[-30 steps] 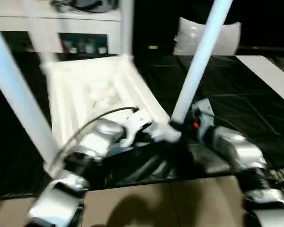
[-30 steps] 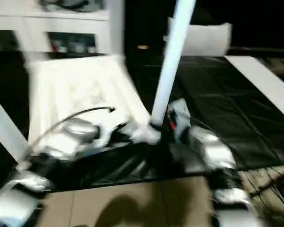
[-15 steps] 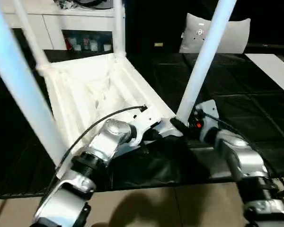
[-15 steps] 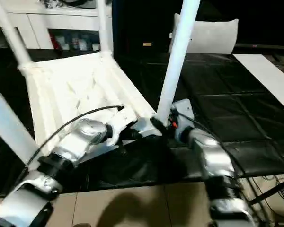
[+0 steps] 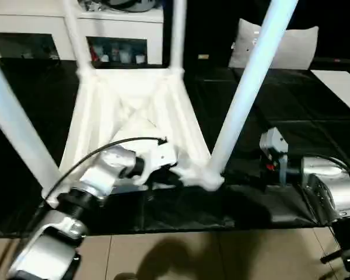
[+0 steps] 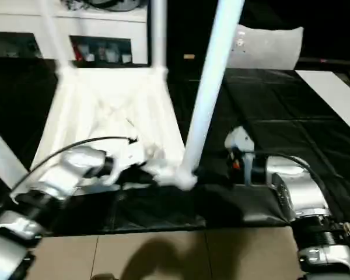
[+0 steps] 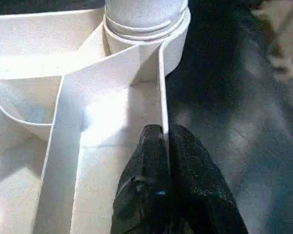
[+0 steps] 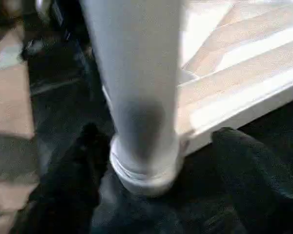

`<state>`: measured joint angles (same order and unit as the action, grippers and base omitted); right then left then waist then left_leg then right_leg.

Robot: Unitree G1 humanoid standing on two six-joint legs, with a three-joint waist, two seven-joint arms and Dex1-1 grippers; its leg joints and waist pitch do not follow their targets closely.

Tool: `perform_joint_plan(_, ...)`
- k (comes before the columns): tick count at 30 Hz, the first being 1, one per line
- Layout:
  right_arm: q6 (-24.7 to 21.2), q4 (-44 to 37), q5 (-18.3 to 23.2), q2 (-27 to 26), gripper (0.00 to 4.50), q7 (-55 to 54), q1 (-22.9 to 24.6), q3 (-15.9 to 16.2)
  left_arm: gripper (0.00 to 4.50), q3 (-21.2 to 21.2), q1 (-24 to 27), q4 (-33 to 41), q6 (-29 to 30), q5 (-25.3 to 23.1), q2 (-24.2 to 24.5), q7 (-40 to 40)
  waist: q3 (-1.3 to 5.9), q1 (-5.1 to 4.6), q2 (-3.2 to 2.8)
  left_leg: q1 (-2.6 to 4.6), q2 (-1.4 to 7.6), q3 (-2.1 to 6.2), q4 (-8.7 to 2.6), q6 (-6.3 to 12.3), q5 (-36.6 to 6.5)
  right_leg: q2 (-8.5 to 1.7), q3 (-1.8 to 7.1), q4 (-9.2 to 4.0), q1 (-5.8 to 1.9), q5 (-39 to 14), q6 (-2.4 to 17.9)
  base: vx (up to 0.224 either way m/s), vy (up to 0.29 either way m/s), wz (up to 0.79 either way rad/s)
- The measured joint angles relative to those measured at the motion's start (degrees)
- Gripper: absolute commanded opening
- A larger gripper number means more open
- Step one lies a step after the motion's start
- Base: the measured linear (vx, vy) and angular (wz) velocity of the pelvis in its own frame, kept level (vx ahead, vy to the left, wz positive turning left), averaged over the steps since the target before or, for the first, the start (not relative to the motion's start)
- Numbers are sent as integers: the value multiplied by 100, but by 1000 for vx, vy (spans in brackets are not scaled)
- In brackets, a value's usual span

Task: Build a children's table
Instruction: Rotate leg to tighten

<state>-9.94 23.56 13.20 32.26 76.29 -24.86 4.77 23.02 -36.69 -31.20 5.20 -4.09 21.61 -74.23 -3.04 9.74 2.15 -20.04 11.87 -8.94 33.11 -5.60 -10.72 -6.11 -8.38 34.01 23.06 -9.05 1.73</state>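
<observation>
The white tabletop (image 5: 128,111) lies upside down on a black mat, ribs facing up. A tapered white leg stands in each corner socket; the near right leg (image 5: 251,87) leans up and to the right. My left gripper (image 5: 174,175) is shut on the tabletop's thin rim wall (image 7: 162,87), just short of that leg's socket (image 7: 173,46). My right gripper (image 5: 236,175) is open beside the leg's base. In the right wrist view its fingers (image 8: 83,161) stand on either side of the leg base (image 8: 144,146), with a gap on each side.
A white cabinet (image 5: 116,23) with glass doors stands behind the tabletop, and a white cushion (image 5: 280,44) lies at the back right. The black mat (image 5: 315,122) ends at tan floor (image 5: 181,256) near me. A white board (image 5: 344,81) lies at the far right.
My right gripper has opened, let go of the near right leg's base and drawn back to the right. The left gripper stays shut on the rim. The camera has shifted.
</observation>
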Motion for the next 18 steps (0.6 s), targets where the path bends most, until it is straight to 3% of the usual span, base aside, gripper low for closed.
perform_joint_plan(7, 21, 39, 90, -41, 273, 681, -29, 260, 0, 155, 7, 77, -142, 103, 99, -551, 0, 67, 2, -1, 0, -1, 13, 0, 0, -4, 0, 8, 0, -2, -3, 0, 0, 0)
perform_joint_plan(12, 142, 243, 87, -357, 230, 731, -44, 459, 0, 185, 6, 76, -179, 100, 84, -576, 2, 68, 5, 0, 2, 0, 19, -1, 1, -4, -1, 13, -1, -11, -20, 0, 0, 0)
perform_joint_plan(18, 423, 694, 96, -465, 202, 897, -197, 456, 0, 182, 6, 71, -181, 95, 99, -596, 3, 48, 6, 0, 3, -1, 23, -1, 1, -5, 0, 15, -4, -11, -19, 0, 0, 0)
